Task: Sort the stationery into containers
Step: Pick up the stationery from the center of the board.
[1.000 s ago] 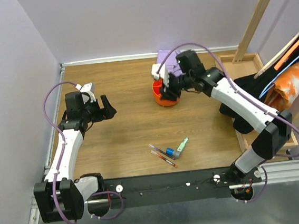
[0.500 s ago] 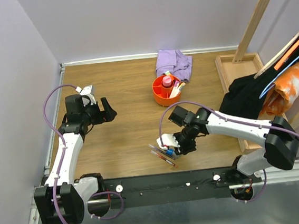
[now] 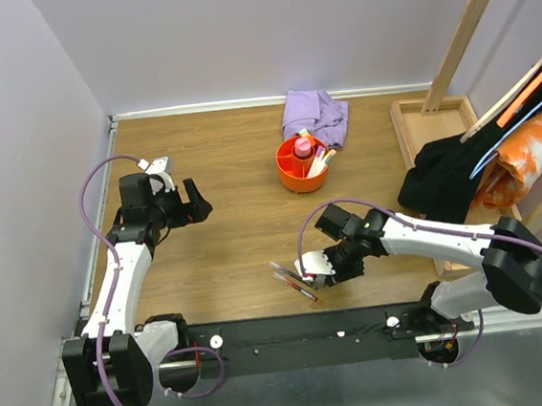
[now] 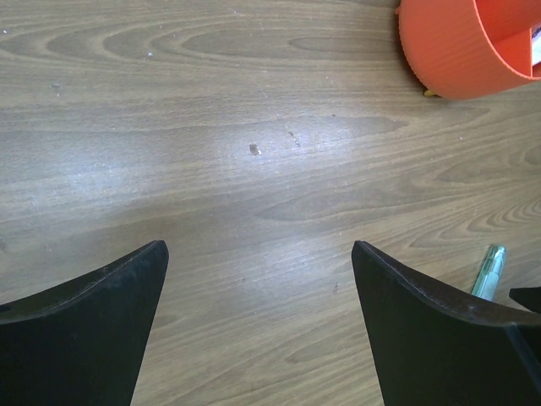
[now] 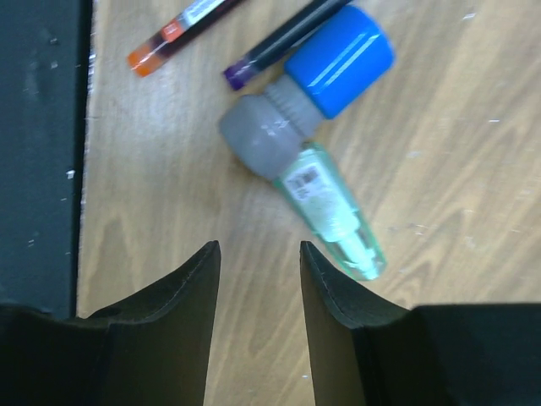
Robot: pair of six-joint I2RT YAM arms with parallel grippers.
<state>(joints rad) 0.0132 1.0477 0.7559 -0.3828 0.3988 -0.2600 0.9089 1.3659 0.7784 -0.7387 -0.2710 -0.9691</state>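
Near edge: black rail point(image 3: 294, 340) w/ both arm bases.

Well on the near side of the orange cup point(image 3: 299, 173), the R gripper point(image 5: 258, 247) sits low over the wood table point(image 3: 227, 246); its fingers point(image 5: 173, 313) are apart by a slim gap, nothing between them, clamped on nothing.

Just ahead of its tips lies a mint highlighter point(image 5: 330, 203), tilted, clear end nearest one finger; whether it grazes that finger, can't tell. A blue item's grey end butts against the highlighter. Beyond, an orange-tipped pen point(image 5: 182, 30) and a purple-tipped pen point(image 5: 283, 38) lie side by side, purple tip at the grey end.

Room: the rail runs just beside the pens on the side away from the cup; wood shows on the other sides of the group.

Writing: small barcode-type label on the highlighter body, white printed band on the orange-tipped pen; neither legible.

Well to the cup's left, the L gripper point(image 4: 258, 254) hangs above the wood, fingers spread wide, holding and touching nothing; plain wood grain lies between it and the cup. Its wrist cam catches the cup wall at one corner and the highlighter's tip at the frame edge.

The cup stands upright, dividers inside; a pink tube point(image 3: 302, 148) and white pens point(image 3: 321, 161) stick up from it; which compartments, can't tell.

Just behind the cup is a lilac cloth point(image 3: 315, 114); to the cup's right, near the table edge, a wooden tray point(image 3: 416, 112), partly under dark fabric.
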